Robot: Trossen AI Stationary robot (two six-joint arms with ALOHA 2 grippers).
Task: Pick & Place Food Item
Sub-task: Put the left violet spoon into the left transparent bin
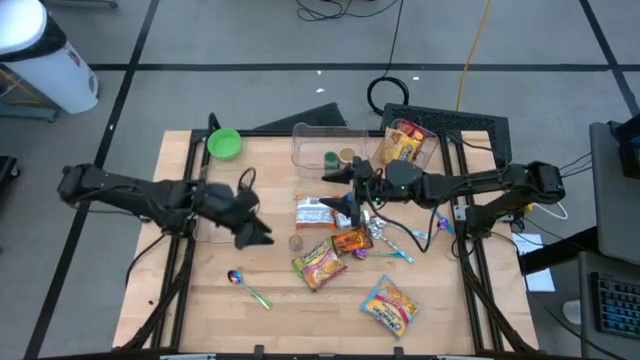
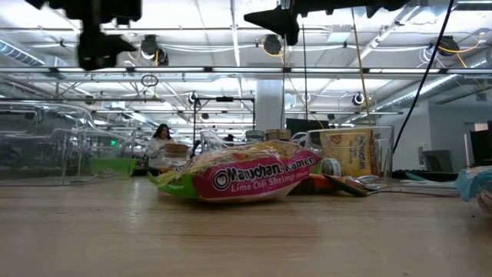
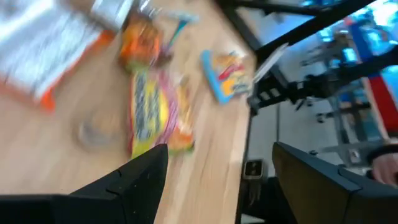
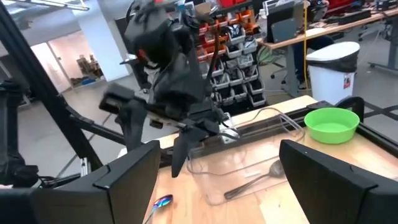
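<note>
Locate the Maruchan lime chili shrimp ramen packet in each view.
High view: ramen packet lies front of centre, below the orange packet.
Low view: ramen packet fills mid-frame, label readable.
Left wrist view: ramen packet lies centre, past the left gripper, jaws open.
Right wrist view: not in it.
Shared landmark: blue-yellow packet, the next packet out from the ramen.

Green bowl (image 1: 224, 143) sat at the far left corner of the wooden surface (image 1: 200, 290). Iridescent spoon (image 1: 247, 287) lay near the front edge, alone. White bin (image 1: 45, 60) stood on the floor beyond the surface, far left. A person (image 2: 161, 144) was visible deep in the room behind.
</note>
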